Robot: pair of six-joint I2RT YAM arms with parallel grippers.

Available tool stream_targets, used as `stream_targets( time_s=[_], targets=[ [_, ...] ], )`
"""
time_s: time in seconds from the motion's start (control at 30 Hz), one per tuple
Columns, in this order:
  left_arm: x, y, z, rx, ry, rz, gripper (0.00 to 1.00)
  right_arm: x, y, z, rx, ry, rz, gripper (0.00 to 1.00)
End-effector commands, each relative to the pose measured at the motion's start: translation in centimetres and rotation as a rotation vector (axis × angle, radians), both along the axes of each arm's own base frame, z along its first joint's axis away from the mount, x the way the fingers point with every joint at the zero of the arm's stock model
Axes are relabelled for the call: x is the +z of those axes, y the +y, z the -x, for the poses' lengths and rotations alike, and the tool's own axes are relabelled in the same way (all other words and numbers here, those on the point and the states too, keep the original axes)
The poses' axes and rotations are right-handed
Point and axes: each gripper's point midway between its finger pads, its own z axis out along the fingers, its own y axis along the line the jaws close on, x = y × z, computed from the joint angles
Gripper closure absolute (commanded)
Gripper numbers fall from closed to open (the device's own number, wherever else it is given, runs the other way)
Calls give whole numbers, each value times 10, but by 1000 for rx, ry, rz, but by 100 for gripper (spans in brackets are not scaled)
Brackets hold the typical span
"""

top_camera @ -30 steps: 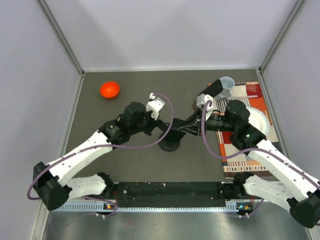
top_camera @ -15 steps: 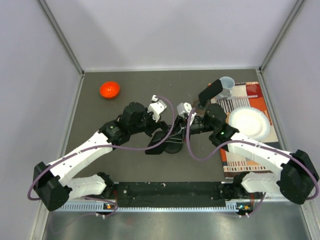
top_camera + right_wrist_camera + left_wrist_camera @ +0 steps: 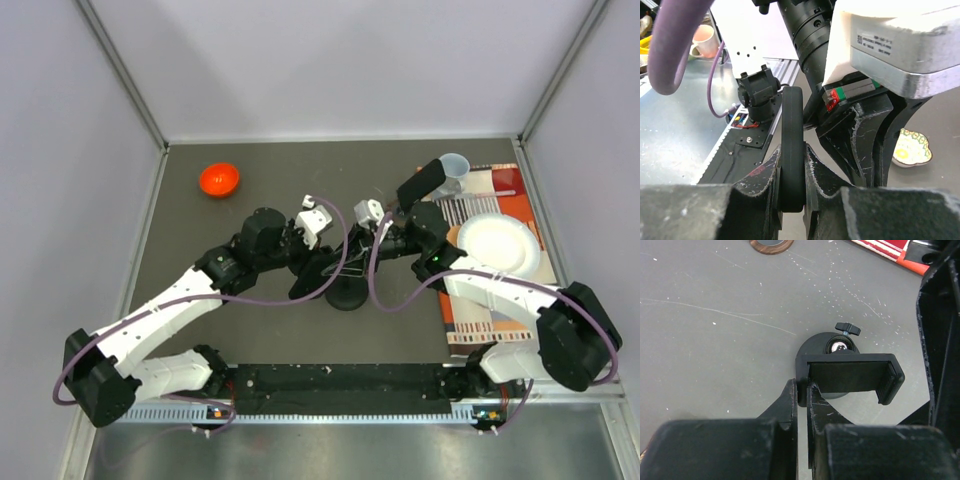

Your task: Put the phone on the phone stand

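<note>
The phone stand has a round black base and a rectangular clamp head, and it stands mid-table. My left gripper is shut on the left clamp arm of the stand's head; it also shows in the top view. My right gripper is shut on the black phone, which I see edge-on and upright. In the top view the right gripper holds the phone just above and left of the stand, close to the left gripper.
An orange bowl sits at the back left. A grey upright plate on a brown disc foot, a white cup and a white plate on a striped mat are at the right. The brown disc lies beyond the stand.
My right arm has swung left with the phone, from over the stand to just left of it. My left gripper has shifted slightly and stays at the stand.
</note>
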Motion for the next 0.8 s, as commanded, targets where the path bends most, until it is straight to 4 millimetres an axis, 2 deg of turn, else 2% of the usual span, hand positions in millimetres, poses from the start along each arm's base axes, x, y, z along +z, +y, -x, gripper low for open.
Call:
stream_targets(
  time_s=[0.0, 0.17, 0.57, 0.77],
  targets=[
    [-6, -3, 20, -81, 46, 18, 100, 33, -2, -12, -10, -134, -125, 100],
    [-8, -5, 23, -99, 62, 26, 100, 32, -9, -22, 5, -121, -164, 100],
    [-9, -4, 23, -116, 83, 35, 100, 1, -8, -44, -28, -62, -83, 100],
    [-11, -7, 26, -131, 105, 41, 100, 7, -5, -53, -26, -56, -113, 100]
  ],
)
